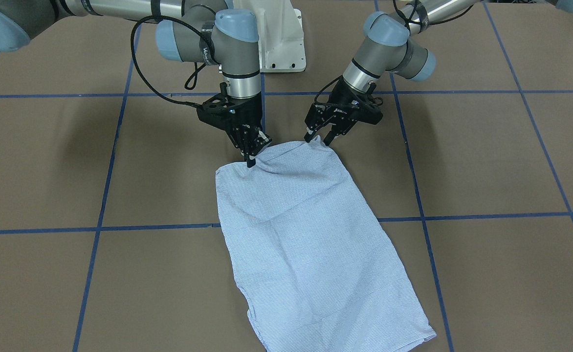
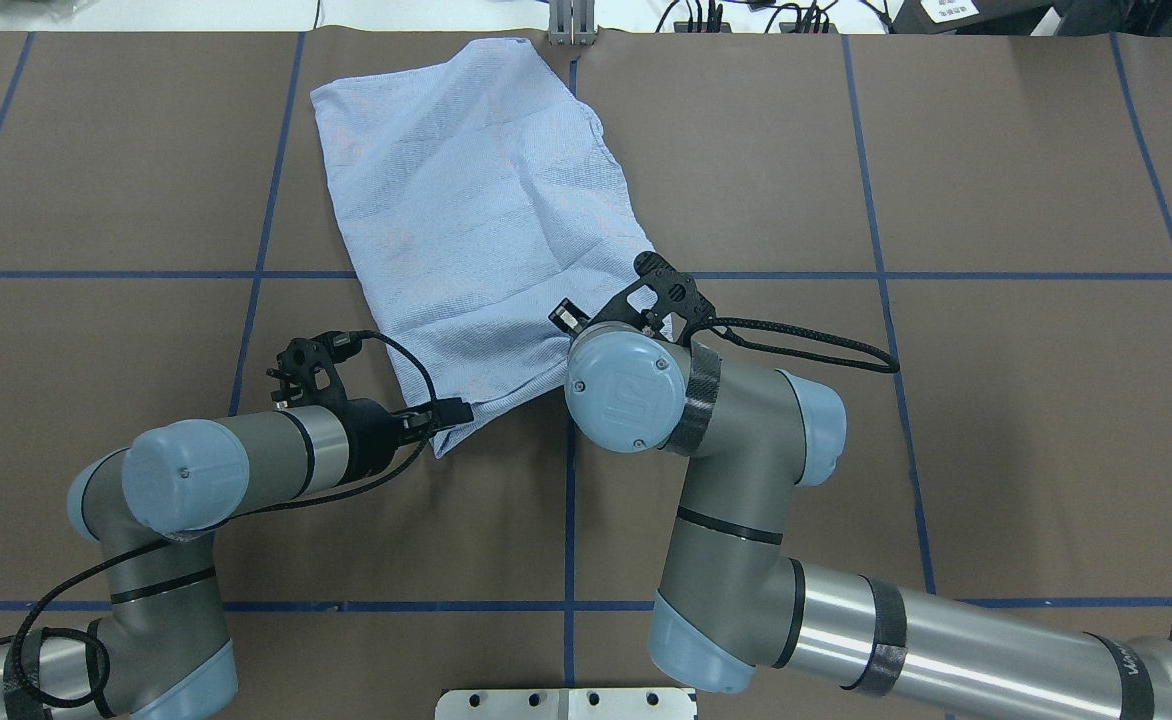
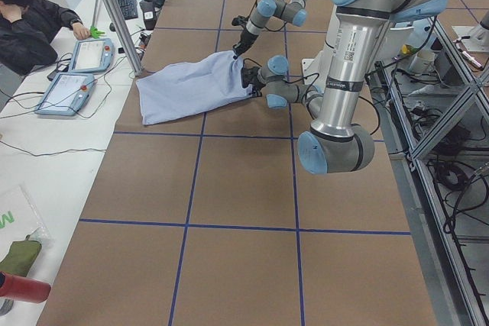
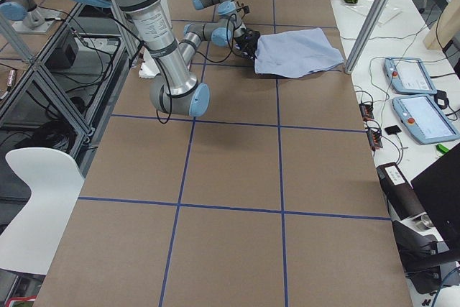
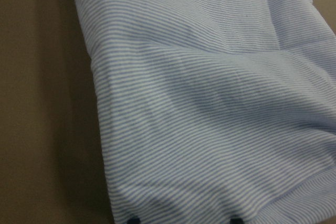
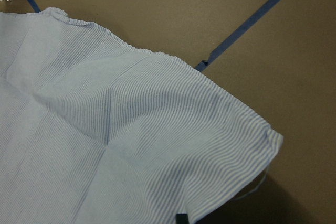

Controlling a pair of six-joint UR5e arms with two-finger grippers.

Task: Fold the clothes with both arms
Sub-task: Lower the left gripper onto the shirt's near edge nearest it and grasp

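The shirt (image 1: pixel 311 234) is lying nearest the front-facing camera, its far hem reaching the bottom edge of that view. It is folded into one long striped panel with no sleeves or buttons showing. It is resting flat on the brown table (image 1: pixel 487 161) and slanting from the operators' edge back toward the robot, crossing a blue tape line (image 1: pixel 462 215).

At the robot-side end the cloth is puckering upward. The right gripper (image 1: pixel 251 160) is pinching that edge with its fingers closed tight, and creases are radiating from the pinch. At the neighbouring corner the left gripper (image 1: pixel 318 140) is standing with its jaws apart. They are straddling the corner without clamping it, and its wrist view shows two fingertips spread wide with striped cloth between them.

The right arm (image 2: pixel 746 480) is bending in from the overhead view's right and the left arm (image 2: pixel 276 460) from its left. Behind them the white pedestal base (image 1: pixel 279 39) is standing. An operator (image 3: pixel 30 24) is sitting beyond the table's far edge.
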